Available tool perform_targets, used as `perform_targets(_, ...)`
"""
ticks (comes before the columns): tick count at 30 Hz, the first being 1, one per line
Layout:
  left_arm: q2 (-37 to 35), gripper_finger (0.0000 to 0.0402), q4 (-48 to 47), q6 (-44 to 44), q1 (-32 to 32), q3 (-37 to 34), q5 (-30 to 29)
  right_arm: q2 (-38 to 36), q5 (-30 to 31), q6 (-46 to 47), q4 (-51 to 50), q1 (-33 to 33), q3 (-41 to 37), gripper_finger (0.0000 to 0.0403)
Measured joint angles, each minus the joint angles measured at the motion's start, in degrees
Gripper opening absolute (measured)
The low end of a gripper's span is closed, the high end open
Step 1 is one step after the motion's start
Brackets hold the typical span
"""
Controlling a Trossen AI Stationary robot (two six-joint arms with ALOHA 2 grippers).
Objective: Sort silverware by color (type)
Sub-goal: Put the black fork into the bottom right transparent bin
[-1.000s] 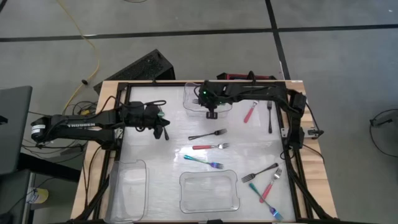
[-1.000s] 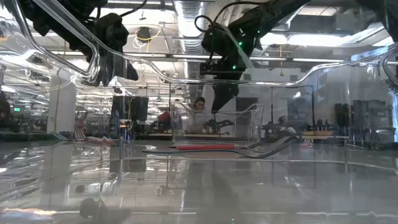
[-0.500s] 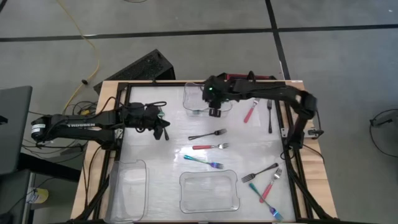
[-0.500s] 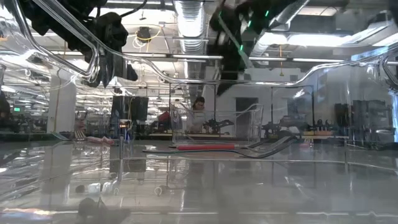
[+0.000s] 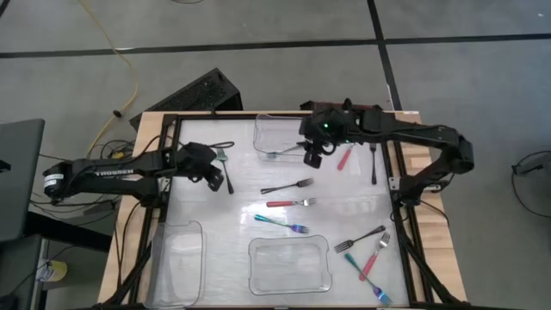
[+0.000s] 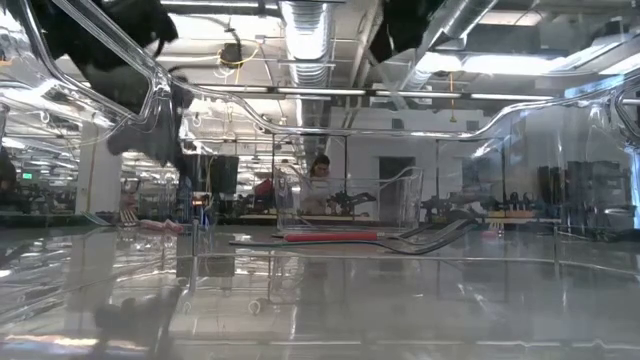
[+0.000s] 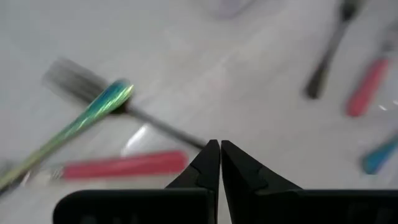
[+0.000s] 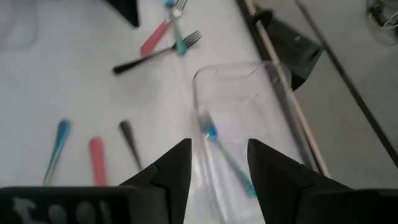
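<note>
Right fingers (image 8: 218, 165) apart over seemingly teal fork (image 8: 225, 154) in bin (image 8: 283, 99)

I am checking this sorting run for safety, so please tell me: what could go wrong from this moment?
1. The right gripper, open and empty, hangs at the edge of the far clear bin holding a teal fork; a low pass might knock the bin.
2. Near the table's right front, a black fork, a red fork and a teal fork lie crossed; grasping one may drag another.
</note>
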Motion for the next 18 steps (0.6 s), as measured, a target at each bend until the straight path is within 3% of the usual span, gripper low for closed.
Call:
perform_targets(5,3.70,0.0017,0.33,-5.07,4.04,0.07,3.09,-0.06,0.02,0.99,-3.67,2.01,-0.04,0.0177)
perform_targets(8,6.70,0.0049,1.23,-12.15,6.29,0.07,5.17,-0.06,0.02,0.99,-4.11,2.38,-0.04,0.0177)
perform_targets(11,10.61,0.0091,4.61,-13.77,6.95,0.07,7.19,-0.01,0.04,1.01,-3.83,2.52,-0.04,0.0177)
perform_targets(18,18.69,0.0175,8.10,-18.80,6.98,0.07,3.96,-0.01,0.04,1.01,-3.74,2.47,-0.04,0.0177)
